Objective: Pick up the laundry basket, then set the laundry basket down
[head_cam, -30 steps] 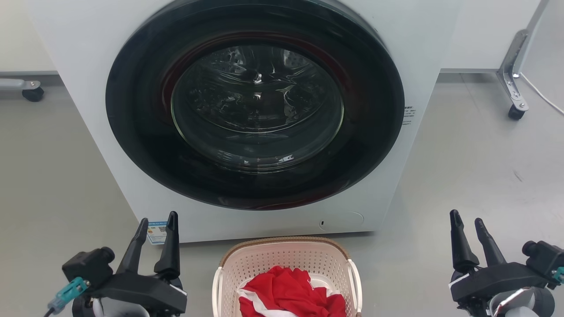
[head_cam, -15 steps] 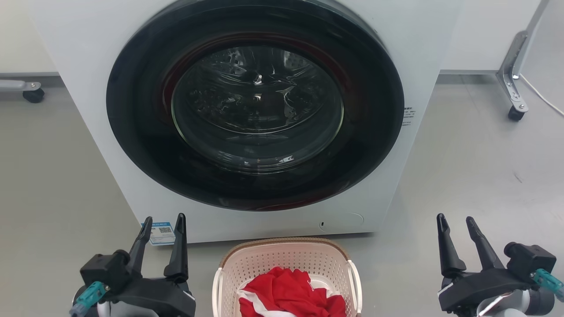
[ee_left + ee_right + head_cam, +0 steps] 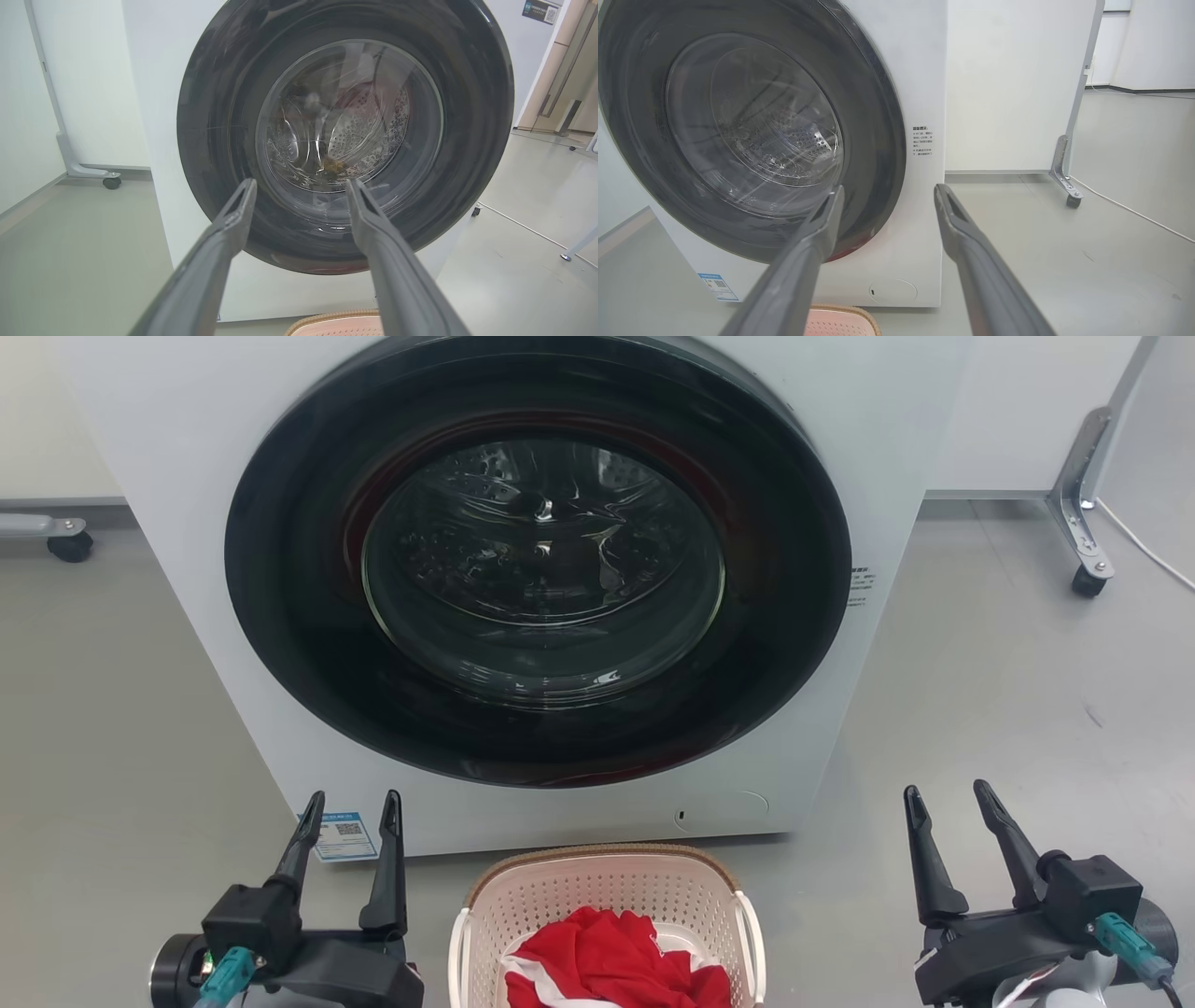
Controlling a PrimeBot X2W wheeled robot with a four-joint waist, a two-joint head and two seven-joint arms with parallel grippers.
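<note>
The left gripper (image 3: 353,803) hangs with its fingers spread and nothing between them, off the left side of the laundry basket (image 3: 579,896) and clear of it. The right gripper (image 3: 948,795) is likewise parted and empty, farther out on the basket's right. The basket lies between them, red cloth (image 3: 616,961) inside, its brown rim just before the washer (image 3: 168,523).

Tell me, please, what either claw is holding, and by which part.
Nothing is held: the left claw and right claw are open and empty, flanking the laundry basket without touching it.
</note>
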